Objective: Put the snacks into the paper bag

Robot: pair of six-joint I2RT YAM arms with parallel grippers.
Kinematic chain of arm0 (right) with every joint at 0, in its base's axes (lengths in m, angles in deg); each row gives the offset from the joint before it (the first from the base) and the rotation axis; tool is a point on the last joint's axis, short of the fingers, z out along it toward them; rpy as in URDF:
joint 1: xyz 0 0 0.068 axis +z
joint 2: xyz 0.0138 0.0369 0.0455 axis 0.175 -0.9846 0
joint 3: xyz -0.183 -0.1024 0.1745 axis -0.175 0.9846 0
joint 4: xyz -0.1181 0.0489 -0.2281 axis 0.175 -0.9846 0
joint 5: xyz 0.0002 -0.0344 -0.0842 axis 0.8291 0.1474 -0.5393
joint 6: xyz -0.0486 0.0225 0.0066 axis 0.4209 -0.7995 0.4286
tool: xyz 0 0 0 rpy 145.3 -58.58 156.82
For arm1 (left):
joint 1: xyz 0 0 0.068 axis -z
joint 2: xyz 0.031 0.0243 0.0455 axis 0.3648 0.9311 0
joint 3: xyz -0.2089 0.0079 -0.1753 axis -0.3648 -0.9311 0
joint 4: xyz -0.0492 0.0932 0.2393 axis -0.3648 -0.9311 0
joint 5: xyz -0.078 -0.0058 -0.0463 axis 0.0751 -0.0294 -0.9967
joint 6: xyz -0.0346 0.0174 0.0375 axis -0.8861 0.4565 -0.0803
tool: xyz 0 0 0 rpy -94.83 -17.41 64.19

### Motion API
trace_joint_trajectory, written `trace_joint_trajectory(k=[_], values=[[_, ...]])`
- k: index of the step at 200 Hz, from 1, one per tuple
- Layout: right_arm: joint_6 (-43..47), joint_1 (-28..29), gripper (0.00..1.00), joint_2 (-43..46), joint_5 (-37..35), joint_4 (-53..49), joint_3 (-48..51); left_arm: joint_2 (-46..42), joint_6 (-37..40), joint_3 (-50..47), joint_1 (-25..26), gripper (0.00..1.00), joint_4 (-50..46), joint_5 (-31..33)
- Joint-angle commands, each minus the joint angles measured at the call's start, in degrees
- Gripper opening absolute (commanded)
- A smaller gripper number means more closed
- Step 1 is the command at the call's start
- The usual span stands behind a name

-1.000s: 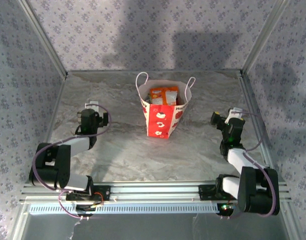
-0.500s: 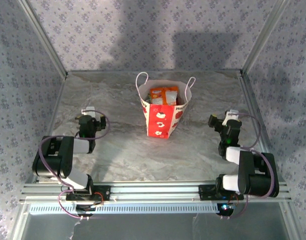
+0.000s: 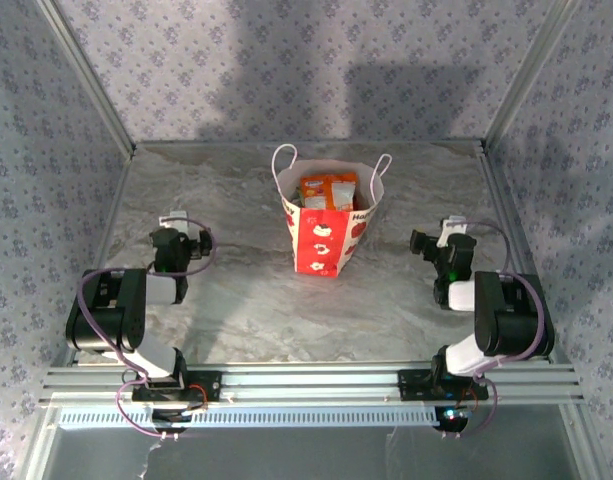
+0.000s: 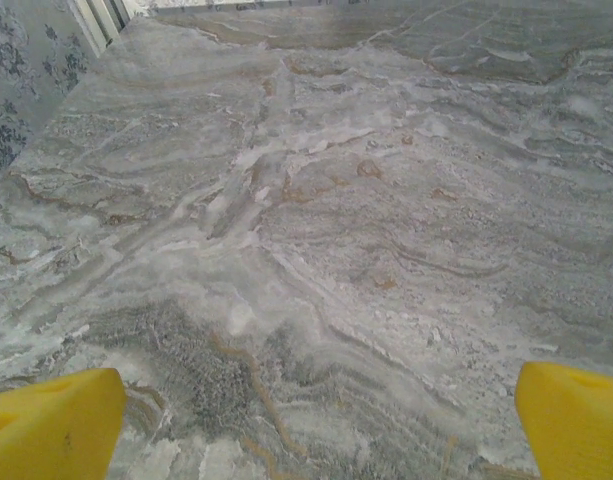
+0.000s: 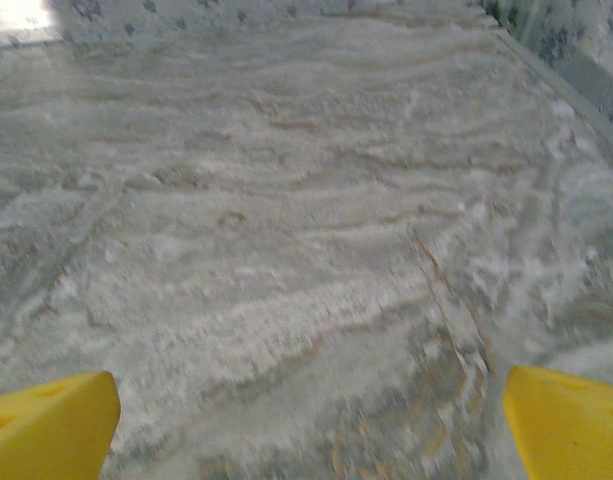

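We see a grey marble-veined table (image 3: 246,300) boxed on three sides by walls (image 3: 286,70) of pale floral print (small blue-grey sprigs), metal posts (image 3: 84,75) rising from its far corners, an aluminium rail (image 3: 306,382) along its near edge, soft shadows (image 3: 406,100) across the back wall.

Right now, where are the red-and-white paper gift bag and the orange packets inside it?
Red-and-white paper gift bag (image 3: 321,245): top view, printed front wall.
Orange glossy packets (image 3: 330,191): top view, face showing above rim.

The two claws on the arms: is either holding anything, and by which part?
Nothing is held. The left gripper and the right gripper both stand open over bare table; snacks sit inside the paper bag.
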Motion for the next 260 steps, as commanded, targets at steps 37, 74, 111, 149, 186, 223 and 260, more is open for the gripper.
trace_joint_trajectory(k=[37,74,111,149,186,223,260], values=[[2.5,1.3,1.00,-0.7,-2.0,-3.0,-2.4,0.2,-1.4,1.6,-0.6,1.00,-0.1,-2.5],[2.5,1.5,1.00,-0.7,-2.1,-3.0,-2.4,0.2,-1.4,1.6,-0.6,1.00,-0.1,-2.5],[3.3,2.4,1.00,-0.9,-3.1,-3.9,-3.0,0.1,-1.4,1.5,-0.7,1.00,-0.1,-2.5],[3.3,2.4,1.00,-0.9,-3.0,-3.9,-3.1,0.1,-1.4,1.6,-0.7,1.00,-0.1,-2.5],[3.3,2.3,1.00,-0.9,-3.0,-4.0,-3.1,0.1,-1.4,1.5,-0.6,1.00,-0.1,-2.5],[3.3,2.4,1.00,-0.9,-3.0,-3.9,-3.1,0.1,-1.4,1.5,-0.6,1.00,-0.1,-2.5],[3.3,2.4,1.00,-0.9,-3.0,-3.9,-3.1,0.1,-1.4,1.5,-0.7,1.00,-0.1,-2.5]])
